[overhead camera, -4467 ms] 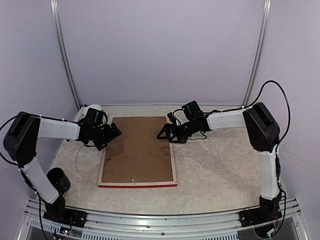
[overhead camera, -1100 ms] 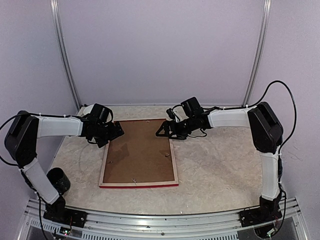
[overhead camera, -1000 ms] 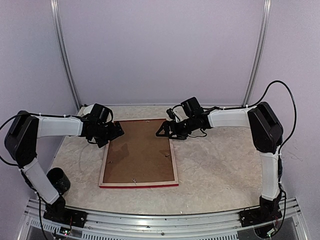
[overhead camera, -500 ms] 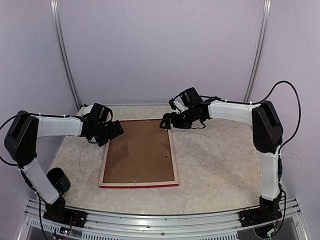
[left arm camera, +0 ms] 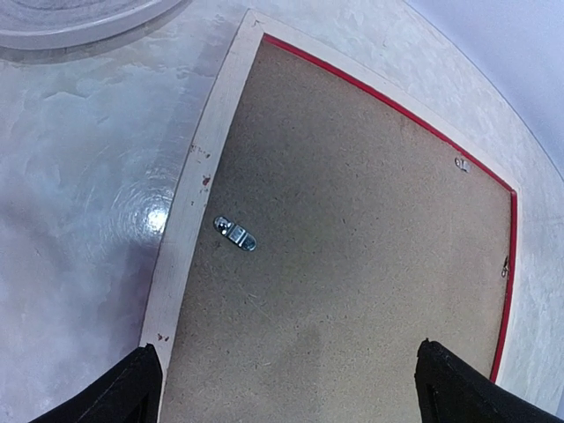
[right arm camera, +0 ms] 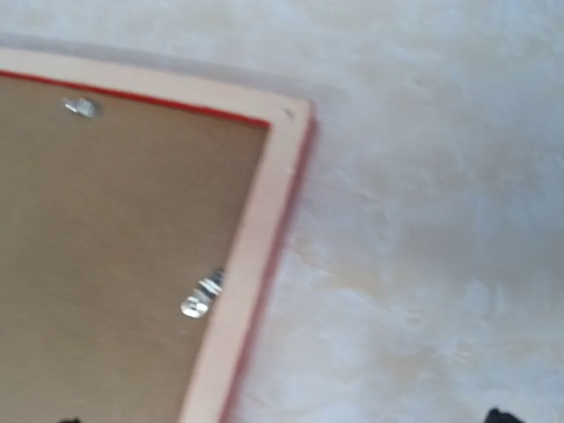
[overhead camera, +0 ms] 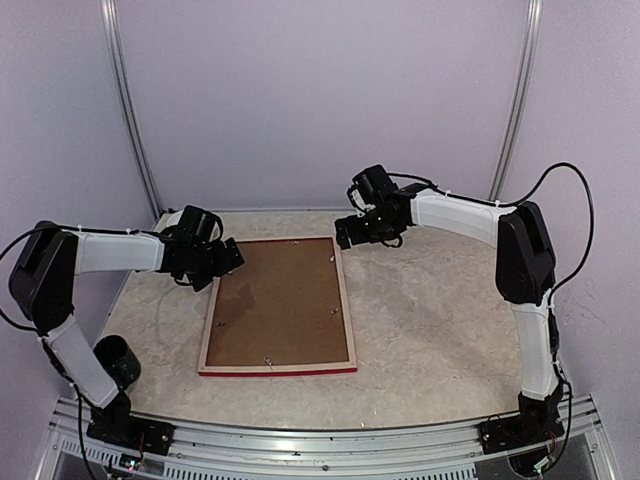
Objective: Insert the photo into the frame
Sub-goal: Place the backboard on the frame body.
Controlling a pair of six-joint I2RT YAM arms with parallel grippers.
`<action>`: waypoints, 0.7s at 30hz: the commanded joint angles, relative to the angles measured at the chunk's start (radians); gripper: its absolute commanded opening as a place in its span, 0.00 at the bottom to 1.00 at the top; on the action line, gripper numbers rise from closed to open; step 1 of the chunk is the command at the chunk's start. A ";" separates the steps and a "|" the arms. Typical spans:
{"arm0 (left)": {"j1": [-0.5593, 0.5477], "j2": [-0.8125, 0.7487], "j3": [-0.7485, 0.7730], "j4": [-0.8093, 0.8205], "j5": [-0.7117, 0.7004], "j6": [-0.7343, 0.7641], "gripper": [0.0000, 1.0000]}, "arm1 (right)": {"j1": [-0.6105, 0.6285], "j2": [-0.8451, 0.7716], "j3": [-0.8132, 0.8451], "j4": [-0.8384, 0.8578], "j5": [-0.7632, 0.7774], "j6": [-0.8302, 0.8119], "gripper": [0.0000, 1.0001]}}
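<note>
marbled table [overhead camera: 440, 320], frame [overhead camera: 276, 368] lying face down at its middle-left, brown backing board [overhead camera: 280, 300] inside it, left gripper [overhead camera: 234, 257] over the far left corner, fingers [left arm camera: 132, 392] wide, right gripper [overhead camera: 344, 232] near the far right corner, fingers wide too, small metal clips [left arm camera: 234, 233]

Table [overhead camera: 440, 320]: pale marbled top, flat. Frame [overhead camera: 275, 367] lies face down left of centre, long sides running near to far, pale wood back up, red edge showing along the near side. Brown backing board [overhead camera: 278, 300] sits inside it. Black cylinder [overhead camera: 115, 358] stands at near-left corner, well apart from frame
</note>
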 commanded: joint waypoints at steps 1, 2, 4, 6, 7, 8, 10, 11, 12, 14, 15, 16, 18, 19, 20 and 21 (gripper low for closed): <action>0.008 0.034 -0.012 0.028 -0.034 -0.006 0.99 | 0.006 0.026 0.016 -0.032 0.053 -0.017 0.99; 0.009 0.038 -0.012 0.027 -0.035 -0.007 0.99 | 0.006 0.023 0.011 -0.029 0.055 -0.017 0.99; 0.012 0.056 -0.014 0.025 -0.035 -0.007 0.97 | 0.006 0.012 -0.003 -0.020 0.058 -0.019 0.99; 0.012 0.064 -0.017 0.026 -0.039 -0.010 0.96 | 0.006 0.006 -0.011 -0.016 0.057 -0.021 0.99; 0.013 0.066 -0.019 0.028 -0.039 -0.012 0.95 | 0.004 0.003 -0.016 -0.012 0.053 -0.022 0.99; 0.014 0.067 -0.022 0.028 -0.038 -0.013 0.94 | 0.006 0.000 -0.020 -0.009 0.049 -0.024 0.99; 0.015 0.067 -0.029 0.032 -0.038 -0.020 0.91 | 0.006 -0.002 -0.025 -0.007 0.042 -0.024 0.99; 0.015 0.066 -0.034 0.037 -0.035 -0.022 0.90 | 0.006 -0.001 -0.027 -0.007 0.038 -0.025 0.99; 0.017 0.066 -0.037 0.039 -0.034 -0.025 0.89 | 0.005 -0.001 -0.029 -0.006 0.036 -0.024 0.99; 0.019 0.063 -0.043 0.041 -0.032 -0.027 0.87 | 0.005 -0.002 -0.034 -0.006 0.031 -0.024 0.99; 0.019 0.065 -0.046 0.042 -0.033 -0.027 0.85 | 0.006 -0.004 -0.036 -0.006 0.030 -0.023 0.99; 0.021 0.065 -0.047 0.038 -0.038 -0.027 0.84 | 0.005 -0.006 -0.039 -0.005 0.029 -0.023 0.99; 0.022 0.068 -0.050 0.034 -0.045 -0.027 0.83 | 0.006 -0.011 -0.044 -0.001 0.026 -0.023 0.99; 0.022 0.068 -0.053 0.032 -0.048 -0.026 0.83 | 0.006 -0.014 -0.047 0.002 0.024 -0.023 0.99; 0.024 0.069 -0.055 0.030 -0.053 -0.026 0.82 | 0.005 -0.016 -0.049 0.002 0.023 -0.023 0.99; 0.024 0.069 -0.054 0.025 -0.059 -0.026 0.80 | 0.006 -0.017 -0.051 0.003 0.022 -0.024 0.99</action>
